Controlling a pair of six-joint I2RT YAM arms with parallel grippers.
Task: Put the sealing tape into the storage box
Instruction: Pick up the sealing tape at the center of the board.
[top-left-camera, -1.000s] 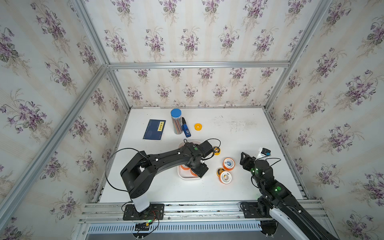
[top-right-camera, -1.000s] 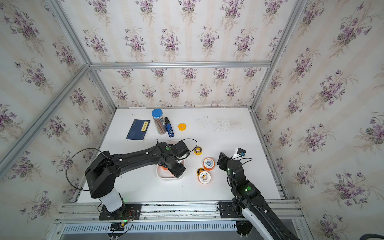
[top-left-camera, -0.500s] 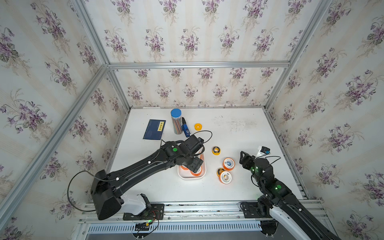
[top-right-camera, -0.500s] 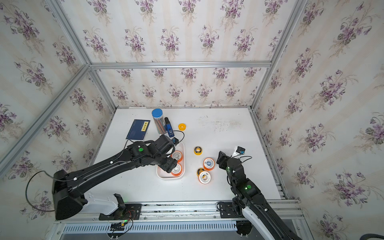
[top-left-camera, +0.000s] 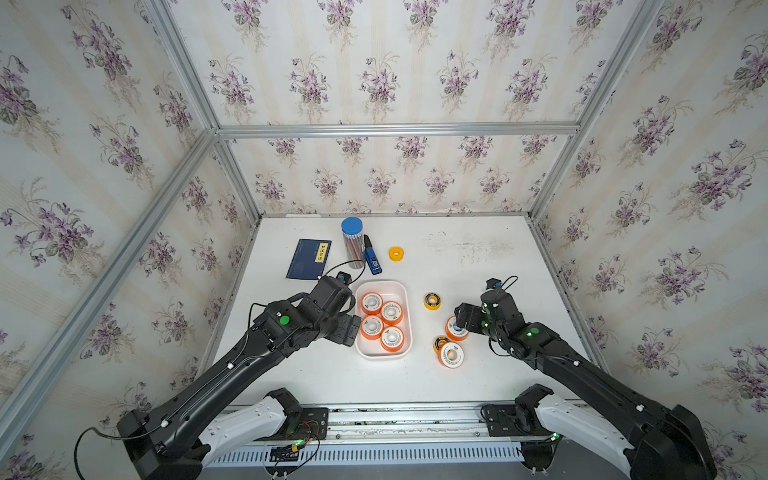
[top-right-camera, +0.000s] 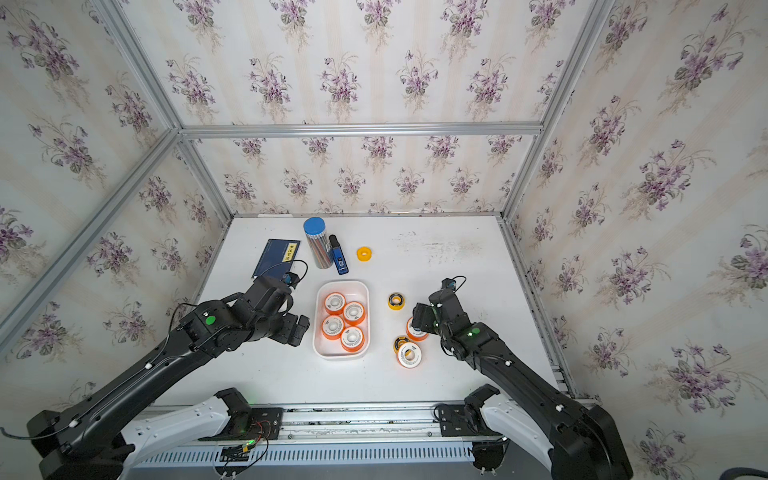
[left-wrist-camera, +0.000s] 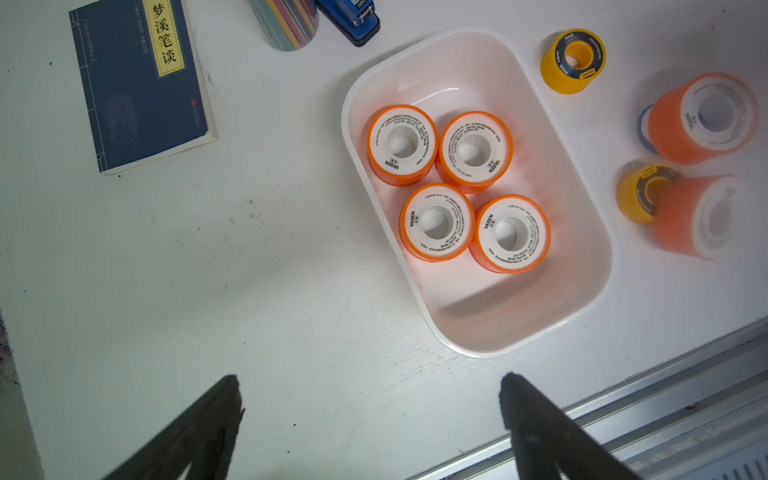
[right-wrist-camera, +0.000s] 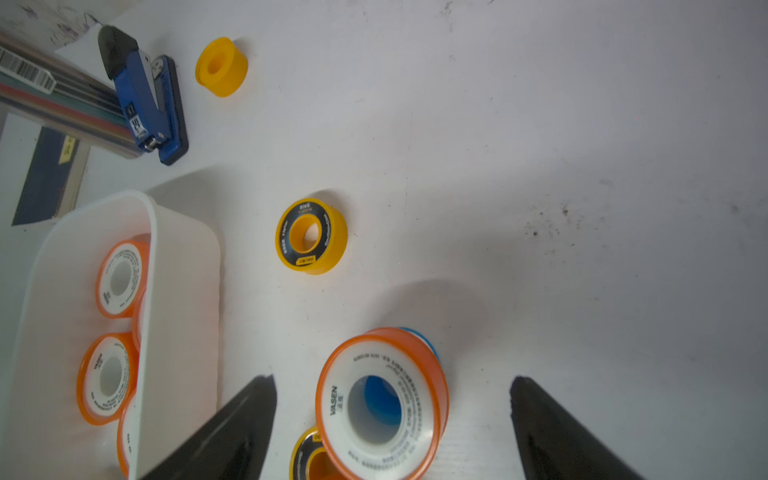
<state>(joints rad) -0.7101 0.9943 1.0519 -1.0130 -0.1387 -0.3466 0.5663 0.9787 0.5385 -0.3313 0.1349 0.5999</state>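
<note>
The storage box (top-left-camera: 383, 286) sits near the middle of the white bench (top-left-camera: 478, 257), its long sides running front to back. Four orange sealing tape spools (top-left-camera: 391, 312) lie flat inside, clustered two by two, with bare floor at both ends.

The left pincer (left-wrist-camera: 372, 390) hangs wide and empty just beside the box's left rim. Bare bench stretches from there to the front rail (top-left-camera: 415, 409).

The right pincer (right-wrist-camera: 391, 380) also stands wide, one finger on each side of a fifth orange spool (right-wrist-camera: 380, 407). There is a gap on both sides, so it grips nothing. That spool is tilted and seems to lean on a blue spool (right-wrist-camera: 428, 343) beneath it, though little of the blue shows.

Toward the front, a partly hidden yellow spool (top-left-camera: 439, 343) touches a sixth orange spool (top-left-camera: 451, 354). A dark-labelled yellow spool (top-left-camera: 432, 301) lies alone between the box and the right pincer.

Along the back-left stand a dark blue booklet (top-left-camera: 308, 259), a blue-capped tube (top-left-camera: 352, 243), a blue stapler (top-left-camera: 372, 259) and a plain yellow spool (top-left-camera: 396, 253), all well apart from both arms. The right rear of the bench is open surface up to the wall frame.
</note>
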